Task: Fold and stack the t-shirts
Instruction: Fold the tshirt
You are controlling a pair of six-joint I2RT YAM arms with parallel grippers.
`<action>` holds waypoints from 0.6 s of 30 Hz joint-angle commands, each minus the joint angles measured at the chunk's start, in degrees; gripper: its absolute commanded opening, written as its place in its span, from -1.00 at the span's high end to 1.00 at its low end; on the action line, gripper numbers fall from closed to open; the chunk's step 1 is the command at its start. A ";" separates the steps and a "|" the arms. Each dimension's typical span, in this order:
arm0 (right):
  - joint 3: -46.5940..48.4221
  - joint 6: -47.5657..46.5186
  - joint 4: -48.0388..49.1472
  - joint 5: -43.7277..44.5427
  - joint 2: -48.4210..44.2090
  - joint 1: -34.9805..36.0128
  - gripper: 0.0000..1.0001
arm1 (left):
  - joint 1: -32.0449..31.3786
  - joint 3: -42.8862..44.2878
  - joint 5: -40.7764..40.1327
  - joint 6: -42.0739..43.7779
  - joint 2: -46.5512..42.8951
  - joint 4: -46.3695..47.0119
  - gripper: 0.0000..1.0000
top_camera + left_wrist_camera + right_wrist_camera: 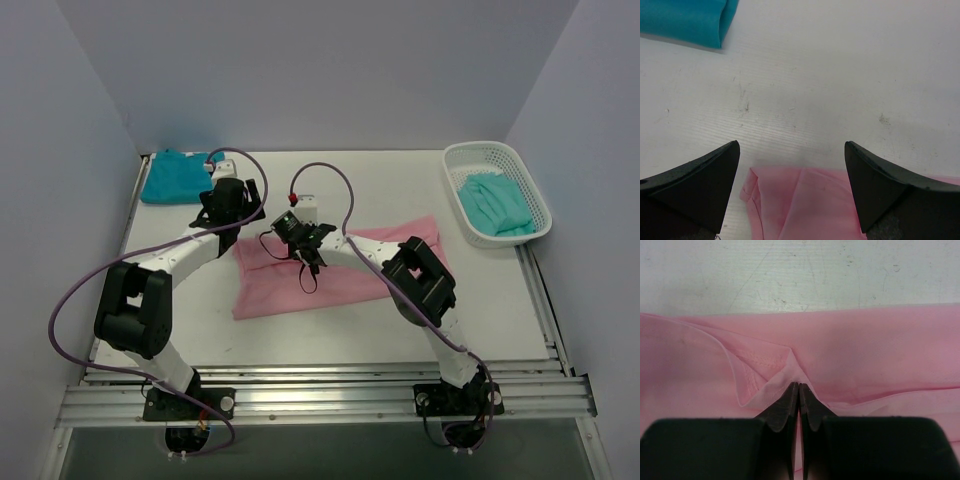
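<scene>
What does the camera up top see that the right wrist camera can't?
Only the top view shows the teal shirt at the far left corner and the mint shirt in the white basket at the right. Only the right wrist view shows, up close, the right fingers shut, pinching a fold of the pink shirt beside a stitched hem. Both show the pink shirt lying on the white table.

I read my right claw [798, 386] as black, over the plain light pink t-shirt [865, 355]; my left claw [791, 145] black too, the deep teal t-shirt [685, 20] ahead to its left; well apart from either claw, a paler mint-teal t-shirt [495, 203] in a white mesh basket [480, 148]; table [840, 75] white, grey-scuffed.
</scene>
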 commanded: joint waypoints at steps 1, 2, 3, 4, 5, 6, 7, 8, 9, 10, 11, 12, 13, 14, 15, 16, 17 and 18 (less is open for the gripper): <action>-0.89 0.53 0.37 0.46 0.45 -0.45 1.00 | 0.33 0.19 -0.10 0.32 -0.19 3.03 -0.89; -1.07 0.53 0.63 0.46 0.27 -0.37 1.00 | 0.33 0.19 -0.10 0.32 -0.10 3.03 -0.89; -1.24 0.53 0.64 0.46 0.10 -0.45 1.00 | 0.33 0.19 -0.10 0.32 -0.10 3.03 -0.89; -1.16 0.53 0.64 0.46 0.09 -0.45 1.00 | 0.33 0.19 -0.10 0.32 -0.10 3.12 -0.89; -1.16 0.45 0.72 0.55 0.09 -0.45 1.00 | 0.33 0.19 -0.10 0.32 -0.01 3.12 -0.89; -0.98 0.53 0.55 0.63 0.27 -0.63 0.99 | 0.33 0.19 -0.10 0.32 -0.01 3.21 -0.89; -0.72 0.53 0.29 0.72 0.27 -0.72 0.82 | 0.33 0.19 -0.10 0.32 -0.01 3.21 -0.89; -0.46 0.53 0.20 0.90 0.36 -0.72 0.59 | 0.33 0.19 -0.10 0.41 0.16 3.21 -0.89; -0.19 0.53 0.20 0.99 0.45 -0.72 0.11 | 0.33 0.27 -0.10 0.41 0.16 3.21 -0.89; -0.02 0.53 0.11 1.07 0.36 -0.72 -0.08 | 0.33 0.27 -0.19 0.41 0.25 3.29 -0.89; 0.25 0.53 -0.15 1.25 0.53 -0.72 -0.18 | 0.33 0.27 -0.19 0.41 0.34 3.30 -0.89; 0.86 0.45 -0.42 1.34 0.71 -0.80 -0.26 | 0.33 0.36 -0.36 0.50 0.34 3.21 -0.89; 1.12 0.36 -0.59 1.34 0.80 -0.81 -0.28 | 0.33 0.45 -0.36 0.50 0.43 3.29 -0.89; 1.39 0.36 -0.68 1.25 0.97 -0.98 -0.29 | 0.33 0.45 -0.36 0.50 0.52 3.30 -0.89; 1.56 0.27 -0.60 1.25 1.06 -0.89 -0.29 | 0.42 0.54 -0.36 0.59 0.60 3.30 -0.89; 1.57 0.27 -0.59 1.16 1.06 -0.98 -0.29 | 0.51 0.62 -0.36 0.59 0.69 3.30 -0.89; 1.57 0.18 -0.59 1.08 1.15 -1.07 -0.26 | 0.51 0.63 -0.36 0.59 0.78 3.30 -0.89; 1.57 0.18 -0.51 0.99 1.15 -1.07 -0.24 | 0.59 0.63 -0.45 0.59 0.78 3.21 -0.89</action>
